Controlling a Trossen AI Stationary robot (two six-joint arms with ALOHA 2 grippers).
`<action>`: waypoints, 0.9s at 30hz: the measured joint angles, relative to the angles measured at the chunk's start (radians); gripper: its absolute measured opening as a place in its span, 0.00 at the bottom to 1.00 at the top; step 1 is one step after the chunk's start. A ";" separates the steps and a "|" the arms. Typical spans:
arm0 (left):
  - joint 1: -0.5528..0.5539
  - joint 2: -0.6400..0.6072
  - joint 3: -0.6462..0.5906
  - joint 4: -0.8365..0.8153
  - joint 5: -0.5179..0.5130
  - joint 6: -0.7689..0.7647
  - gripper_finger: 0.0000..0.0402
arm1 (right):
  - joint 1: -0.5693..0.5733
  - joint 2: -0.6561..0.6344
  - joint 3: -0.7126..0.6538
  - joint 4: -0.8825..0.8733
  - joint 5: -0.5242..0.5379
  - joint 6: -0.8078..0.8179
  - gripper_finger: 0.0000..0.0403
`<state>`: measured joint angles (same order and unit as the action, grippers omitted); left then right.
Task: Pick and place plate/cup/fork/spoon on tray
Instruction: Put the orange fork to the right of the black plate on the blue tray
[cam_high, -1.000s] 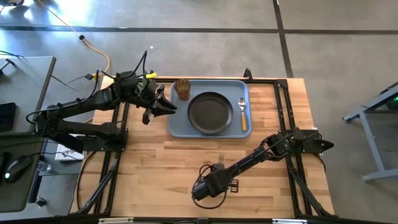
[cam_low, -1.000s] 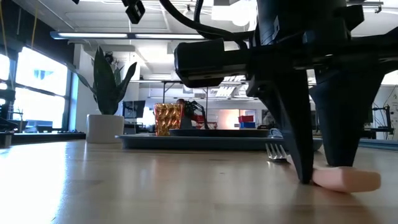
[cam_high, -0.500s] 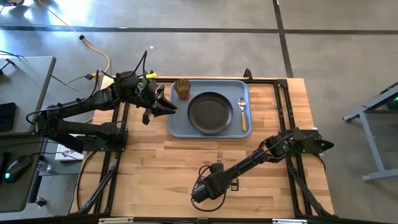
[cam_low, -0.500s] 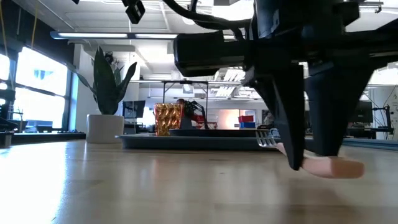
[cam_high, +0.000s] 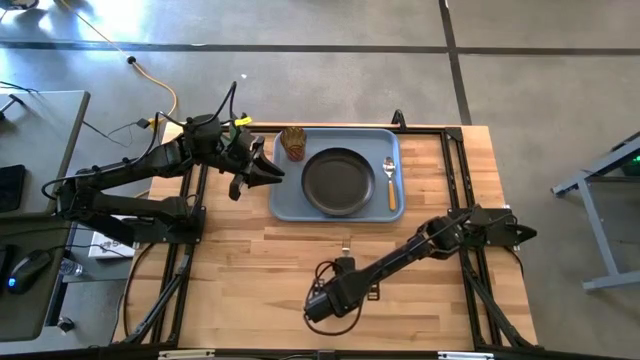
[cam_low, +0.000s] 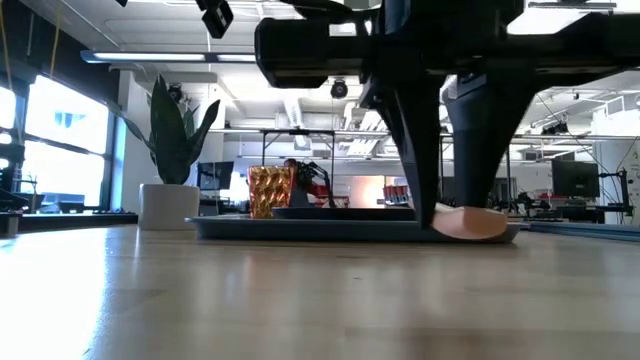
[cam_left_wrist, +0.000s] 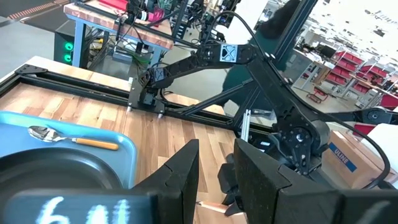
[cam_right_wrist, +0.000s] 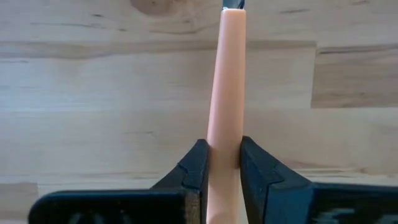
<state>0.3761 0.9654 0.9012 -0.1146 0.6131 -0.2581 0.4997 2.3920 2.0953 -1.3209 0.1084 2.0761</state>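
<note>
While right hand (cam_right_wrist: 219, 163) clamps smooth peach fork (cam_right_wrist: 227, 87) handle above wood table (cam_high: 280, 250), left hand (cam_high: 268, 172) apart beside tray (cam_high: 285, 205).

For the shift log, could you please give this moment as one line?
right gripper: shut on orange-handled metal fork, lifted off table | left gripper: open beside blue-grey tray | plate, cup, spoon: on tray

counter (cam_high: 260, 260): pale wood planks, smooth, visible grain
fork (cam_right_wrist: 225, 93): matt orange plastic-looking handle
plate (cam_high: 339, 181): dark, matt
tray (cam_high: 284, 200): blue-grey, smooth
cup (cam_low: 269, 192): amber, translucent, textured
spoon (cam_left_wrist: 68, 137): shiny metal bowl
</note>
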 joint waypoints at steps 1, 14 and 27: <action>0.000 0.000 0.000 0.000 0.000 0.000 0.22 | -0.002 0.000 0.000 0.001 -0.002 -0.007 0.10; 0.000 0.000 0.000 0.000 0.000 0.000 0.22 | -0.009 -0.008 0.000 0.000 0.008 -0.016 0.11; 0.000 0.000 0.000 0.000 0.000 0.000 0.22 | -0.020 -0.063 0.001 -0.082 0.099 -0.016 0.11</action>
<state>0.3761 0.9657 0.9012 -0.1150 0.6132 -0.2581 0.4793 2.3292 2.0964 -1.4029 0.2077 2.0598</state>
